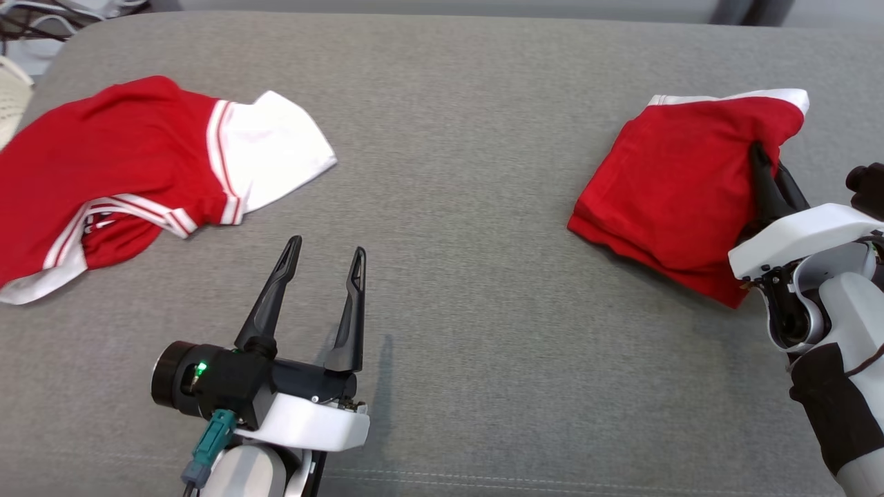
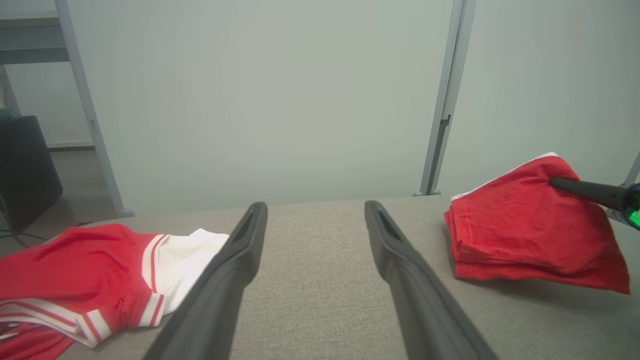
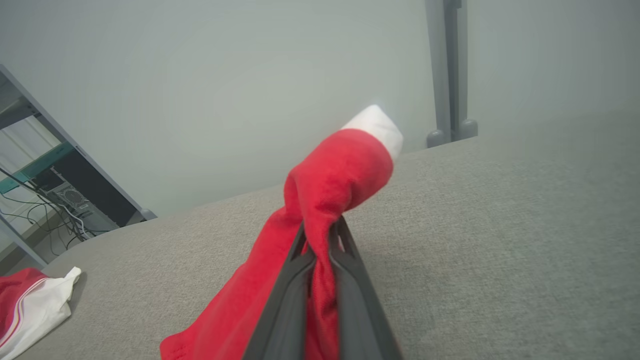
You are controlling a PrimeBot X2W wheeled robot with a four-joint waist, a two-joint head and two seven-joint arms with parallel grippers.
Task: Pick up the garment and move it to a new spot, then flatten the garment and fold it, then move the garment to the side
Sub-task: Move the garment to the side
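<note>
A folded red garment [image 1: 673, 186] with a white hem lies at the right of the grey cushion [image 1: 449, 138]. My right gripper [image 1: 763, 162] is shut on its right edge, and the pinched cloth [image 3: 325, 200] rises lifted between the fingers. From the left wrist the same folded red garment [image 2: 520, 230] appears at the right, with the right gripper's fingers [image 2: 585, 191] stuck into it. My left gripper [image 1: 324, 266] stands open over bare cushion at the lower left, holding nothing; its fingers [image 2: 235, 260] frame bare fabric.
A second red-and-white garment [image 1: 131, 172] lies crumpled at the cushion's left, also the red-and-white garment [image 2: 85, 280] in the left wrist view. A pale wall stands behind the cushion, with cables and a shelf at far left [image 3: 45, 190].
</note>
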